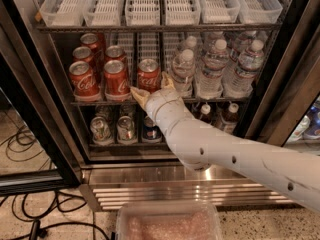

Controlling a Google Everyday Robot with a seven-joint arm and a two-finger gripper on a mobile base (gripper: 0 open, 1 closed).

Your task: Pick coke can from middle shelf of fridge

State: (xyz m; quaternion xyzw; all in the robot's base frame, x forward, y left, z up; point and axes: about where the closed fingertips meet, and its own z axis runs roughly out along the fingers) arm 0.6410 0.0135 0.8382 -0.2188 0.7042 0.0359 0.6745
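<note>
The fridge [45,134] stands open. Several red coke cans sit at the left of the middle shelf [220,99], in three lanes. The front can of the third lane [149,73] stands upright, alone in its lane. My gripper [151,86] is at this can's lower part, open, with one cream fingertip [136,92] at its left and the other [167,79] at its right. I cannot tell if the fingers touch the can. The white arm reaches in from the lower right. Two more front cans [83,80] [116,79] stand to the left.
Clear water bottles [215,66] fill the right of the middle shelf. Empty white slotted trays [145,4] sit on the rack above. Silver cans [125,129] and a blue can [150,131] stand below. A steel louvred base [150,186], a clear bin [167,224] and floor cables [30,219] lie low.
</note>
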